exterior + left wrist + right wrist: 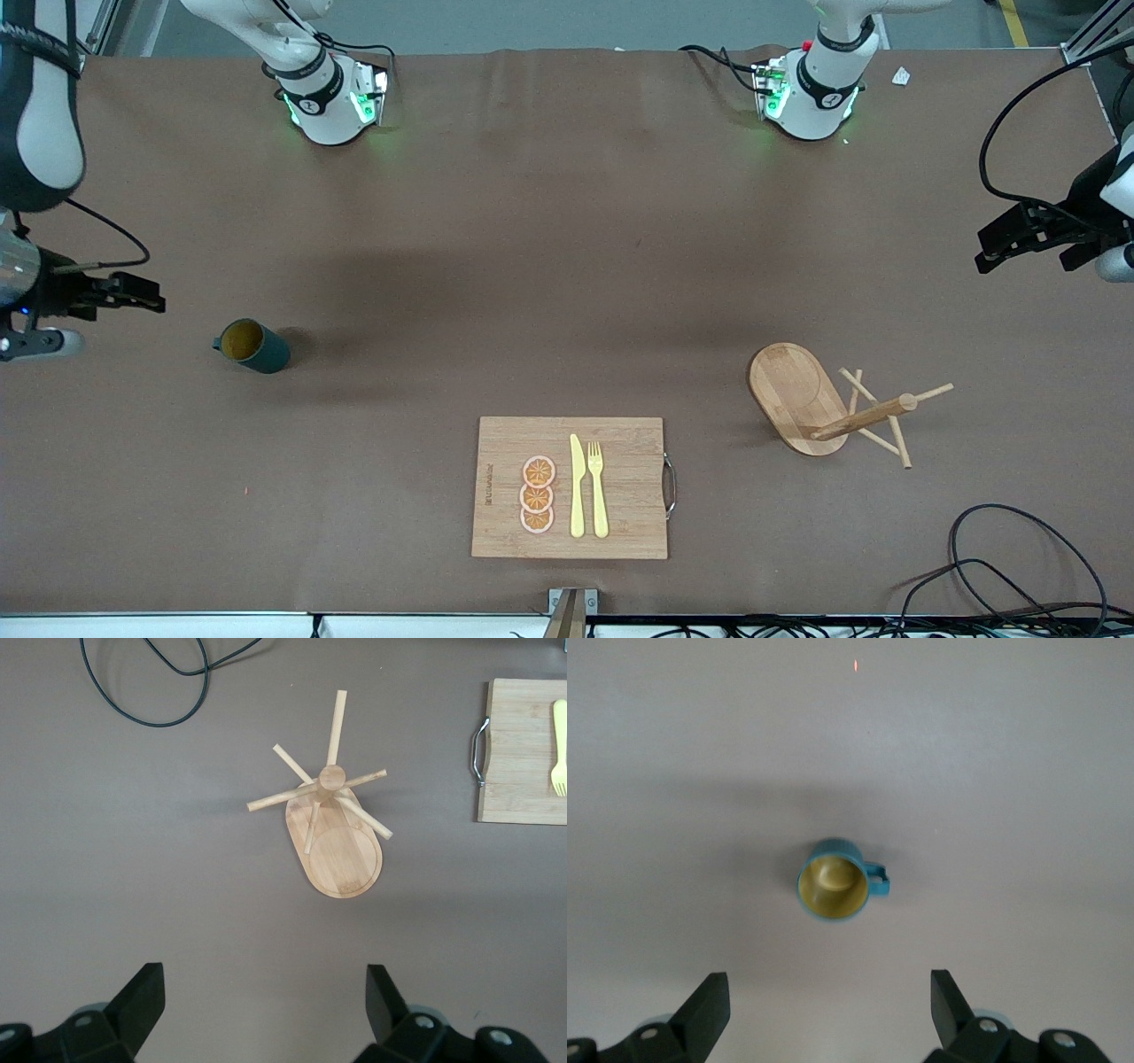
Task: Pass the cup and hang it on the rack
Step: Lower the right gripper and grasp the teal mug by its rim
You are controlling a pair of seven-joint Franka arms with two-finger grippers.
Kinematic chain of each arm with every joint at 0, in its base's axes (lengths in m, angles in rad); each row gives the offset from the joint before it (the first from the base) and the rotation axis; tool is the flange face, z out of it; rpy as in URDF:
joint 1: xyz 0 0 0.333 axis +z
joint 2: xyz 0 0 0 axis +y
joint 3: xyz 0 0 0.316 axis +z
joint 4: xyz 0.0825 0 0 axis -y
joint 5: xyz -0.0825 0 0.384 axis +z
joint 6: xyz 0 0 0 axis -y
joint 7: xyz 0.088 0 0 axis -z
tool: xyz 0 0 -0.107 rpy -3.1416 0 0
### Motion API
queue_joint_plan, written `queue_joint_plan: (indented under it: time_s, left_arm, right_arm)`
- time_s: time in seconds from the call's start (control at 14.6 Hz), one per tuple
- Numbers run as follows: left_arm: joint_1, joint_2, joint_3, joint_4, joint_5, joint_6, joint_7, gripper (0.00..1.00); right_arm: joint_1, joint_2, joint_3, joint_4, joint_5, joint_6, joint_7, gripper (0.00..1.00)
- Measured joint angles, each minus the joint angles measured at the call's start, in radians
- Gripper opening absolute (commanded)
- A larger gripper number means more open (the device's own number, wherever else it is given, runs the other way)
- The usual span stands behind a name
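— Where is the cup [252,346] sitting?

— Upright on the brown bench [549,266], toward the right arm's end, alone. The right pincer [133,294] is hanging in the air just beside it, at the bench's edge, its fingers [704,1005] standing wide apart and holding nothing.

— And the other arm?

— The left pincer [1010,237] is hovering over the other end of the bench, jaws spread as well, empty. The rack [819,403] is standing on the bench near it, pegs fanning out from the post.

— Anything between them?

— A cutting board [571,487] is lying nearer the front camera, carrying orange slices [537,494], a knife [577,486] and a fork [598,487].
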Motion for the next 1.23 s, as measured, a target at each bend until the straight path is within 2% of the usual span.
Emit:
queue_joint_plan:
  time_s: [0.27,0.48,0.89,1.17,1.23]
  left_arm:
    - [0.000,0.000,0.000,0.000,0.000,0.000,0.000,1.00]
    - [0.000,0.001,0.000,0.000,0.000,0.000,0.000,1.00]
    - [0.000,0.006,0.000,0.000,0.000,0.001,0.000,1.00]
    - [0.000,0.010,0.000,0.001,0.000,0.002,0.000,1.00]
    - [0.000,0.011,0.000,0.001,0.000,0.003,0.000,1.00]
  right_arm:
    - [0.002,0.023,0.008,-0.195,0.000,0.278,-0.116,1.00]
    - [0.002,0.061,0.008,-0.236,0.000,0.320,-0.177,1.00]
    - [-0.035,0.149,0.003,-0.243,0.000,0.389,-0.445,1.00]
    - [-0.047,0.190,0.004,-0.299,0.000,0.481,-0.504,0.99]
    - [-0.046,0.197,0.005,-0.320,0.000,0.509,-0.508,0.89]
